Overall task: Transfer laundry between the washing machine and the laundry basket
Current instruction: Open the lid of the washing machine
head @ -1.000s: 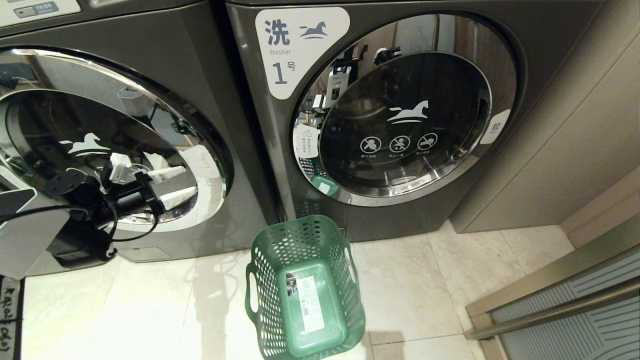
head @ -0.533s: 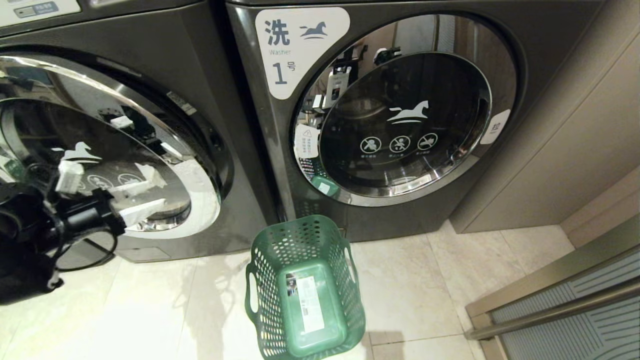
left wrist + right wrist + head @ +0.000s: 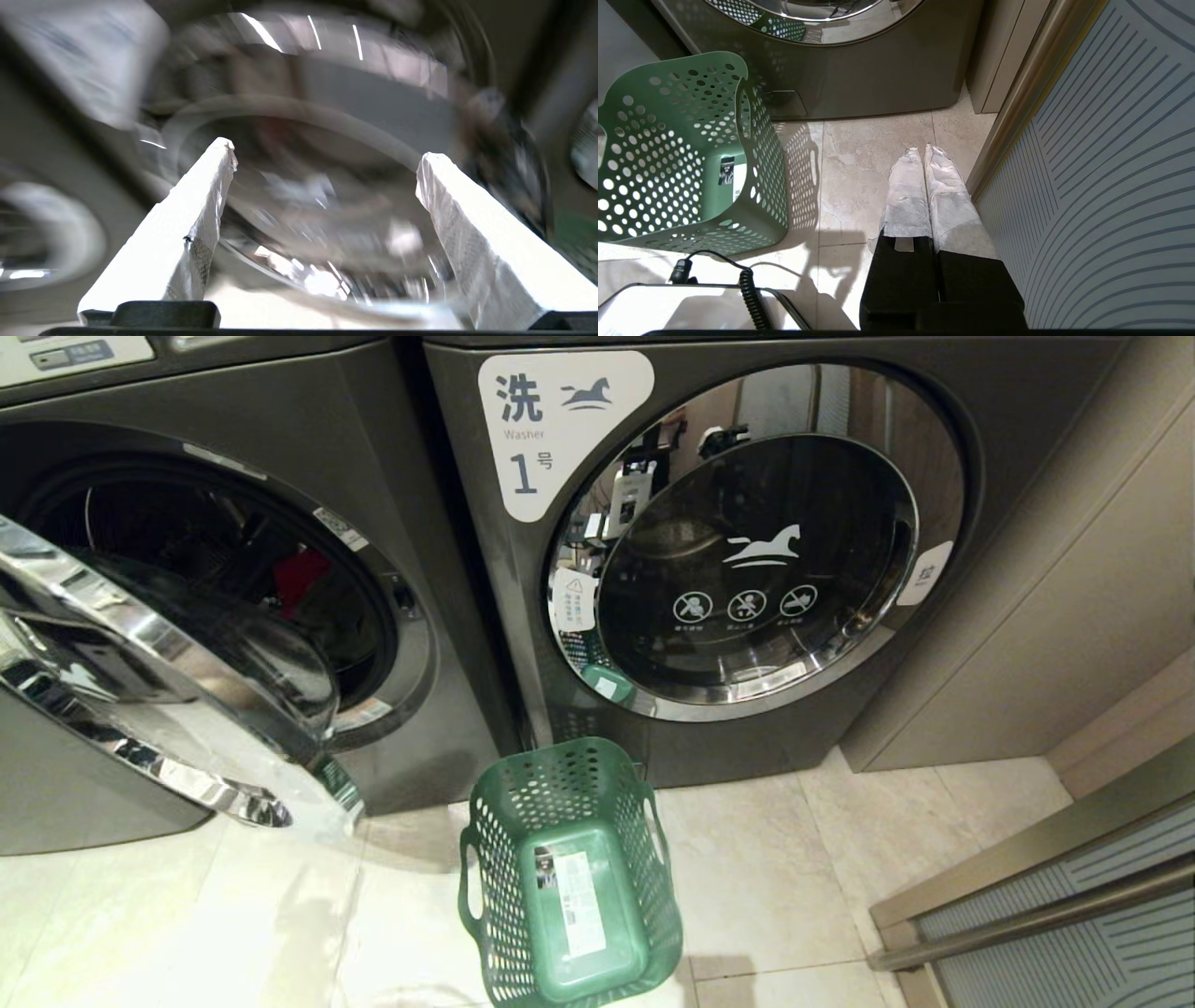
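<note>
1. The small green plastic laundry basket [image 3: 569, 877], tapering and dotted with round holes, stands upright on the pale tiled floor [image 3: 794, 896] with only a white sticker on its bottom; it serves as the landmark here.
2. Behind the basket and to its left stands the dark grey front-loading washing machine [image 3: 411, 569] with its round chrome-rimmed glass door [image 3: 168, 709] swung open toward the camera.
3. Inside that open drum, a bright red piece of laundry [image 3: 301, 574] shows in the dark, well apart from the basket.
4. Directly behind the basket stands a like grey machine [image 3: 728, 551] with a white label reading "Washer 1"; its door is closed.
5. The left gripper [image 3: 324, 158] appears only in its own wrist view, facing a blurred chrome door ring; its white-wrapped fingers [image 3: 205, 196] stand wide apart and hold nothing.
6. The right gripper [image 3: 924, 151] hangs over the floor just to the right of the basket, beside a ribbed panel [image 3: 1111, 163]; its white-wrapped fingers are pressed together and hold nothing.
</note>
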Robot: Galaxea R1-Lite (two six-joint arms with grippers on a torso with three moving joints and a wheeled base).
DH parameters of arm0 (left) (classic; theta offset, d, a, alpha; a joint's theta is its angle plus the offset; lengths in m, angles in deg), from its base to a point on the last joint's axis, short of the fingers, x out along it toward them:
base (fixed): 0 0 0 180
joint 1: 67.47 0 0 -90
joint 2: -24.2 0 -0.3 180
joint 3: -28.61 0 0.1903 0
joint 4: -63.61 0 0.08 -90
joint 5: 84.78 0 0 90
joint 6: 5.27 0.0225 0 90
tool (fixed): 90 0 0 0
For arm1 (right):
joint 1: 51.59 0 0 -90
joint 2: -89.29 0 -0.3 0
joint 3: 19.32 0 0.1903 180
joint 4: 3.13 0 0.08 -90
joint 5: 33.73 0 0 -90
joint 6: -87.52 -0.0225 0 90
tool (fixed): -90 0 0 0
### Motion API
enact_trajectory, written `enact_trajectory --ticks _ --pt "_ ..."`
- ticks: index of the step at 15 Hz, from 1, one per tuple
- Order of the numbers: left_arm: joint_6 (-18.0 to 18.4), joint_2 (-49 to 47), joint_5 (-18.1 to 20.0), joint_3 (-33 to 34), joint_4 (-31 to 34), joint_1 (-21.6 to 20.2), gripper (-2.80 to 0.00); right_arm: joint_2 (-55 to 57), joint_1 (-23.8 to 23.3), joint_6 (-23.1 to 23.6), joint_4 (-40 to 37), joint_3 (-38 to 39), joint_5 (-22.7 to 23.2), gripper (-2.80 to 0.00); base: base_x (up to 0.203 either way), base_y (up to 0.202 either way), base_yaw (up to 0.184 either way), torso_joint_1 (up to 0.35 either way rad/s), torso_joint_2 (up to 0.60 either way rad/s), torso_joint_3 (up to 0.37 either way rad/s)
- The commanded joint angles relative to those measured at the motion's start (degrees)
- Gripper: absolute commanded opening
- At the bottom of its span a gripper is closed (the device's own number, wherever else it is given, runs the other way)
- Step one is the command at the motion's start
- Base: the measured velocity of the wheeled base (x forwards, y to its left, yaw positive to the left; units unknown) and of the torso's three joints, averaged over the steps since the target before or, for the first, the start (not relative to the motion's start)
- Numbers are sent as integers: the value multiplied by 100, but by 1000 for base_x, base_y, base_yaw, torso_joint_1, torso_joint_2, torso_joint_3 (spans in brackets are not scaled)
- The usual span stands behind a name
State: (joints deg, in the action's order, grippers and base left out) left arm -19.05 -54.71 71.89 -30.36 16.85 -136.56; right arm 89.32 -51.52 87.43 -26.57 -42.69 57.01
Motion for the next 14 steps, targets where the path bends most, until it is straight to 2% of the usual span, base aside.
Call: enact_trajectory --ticks 1,2,3,4,5,6,8,10,14 --pt "-1372 1655 -280 -388 -81 -858 0 -2 1 0 -1 0 5 -280 0 0 0 0 0 0" --pt "-2332 2019 -458 -853 -223 -864 0 -2 1 0 -1 0 5 -280 0 0 0 0 0 0" --pt "-2936 2253 -532 -1212 -416 -738 0 -2 1 0 -1 0 -3 -280 0 0 0 0 0 0" --pt "-3249 2378 -387 -1369 -556 -506 0 -2 1 0 -1 0 3 -280 0 0 0 0 0 0" --pt "-3264 2370 -181 -1288 -603 -314 -38 -2 1 0 -1 0 2 -280 0 0 0 0 0 0" --pt "-3269 2340 -82 -1187 -598 -117 -280 -2 1 0 0 0 5 -280 0 0 0 0 0 0" --pt "-3270 2166 -52 -1148 -359 317 -280 -2 1 0 -1 0 -4 -280 0 0 0 0 0 0" --pt "-3267 1961 -52 -1295 745 629 -280 -2 1 0 -1 0 -4 -280 0 0 0 0 0 0" --pt "-3129 1551 -226 -2332 4555 1341 -280 -2 1 0 -1 0 5 -280 0 0 0 0 0 0"
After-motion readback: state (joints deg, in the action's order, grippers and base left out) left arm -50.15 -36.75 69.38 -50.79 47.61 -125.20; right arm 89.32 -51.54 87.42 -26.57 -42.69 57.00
